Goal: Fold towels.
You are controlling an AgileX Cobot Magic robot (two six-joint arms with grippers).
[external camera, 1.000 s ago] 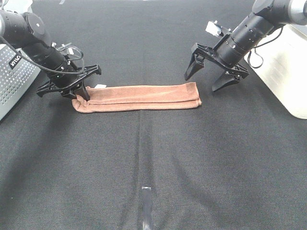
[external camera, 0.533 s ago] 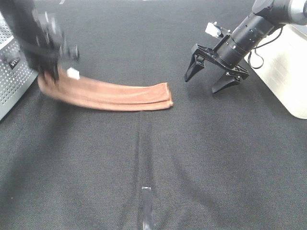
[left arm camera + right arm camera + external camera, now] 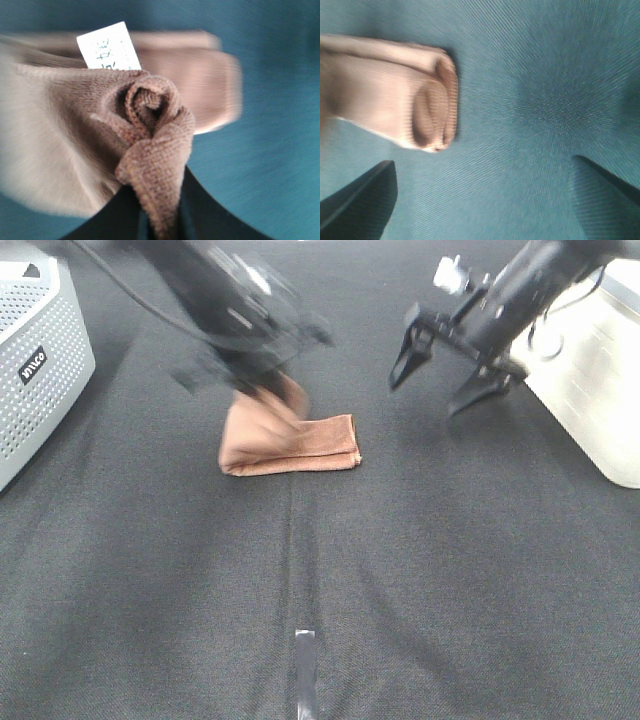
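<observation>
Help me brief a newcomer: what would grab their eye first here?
The reddish-brown towel on the black table stands out. The blurred left gripper pinches its bunched end raised above the rest, white tag showing. The right gripper hangs open and empty beyond the towel's other end.

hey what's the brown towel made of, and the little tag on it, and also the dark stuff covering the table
The towel looks like soft terry or knit cotton, matte reddish-brown; a ribbed weave shows at its bunched hem. The tag is thin and white with printed characters, either fabric or paper, and I can't tell which. The table cover looks like dark matte woven cloth with a faint diagonal weave.
</observation>
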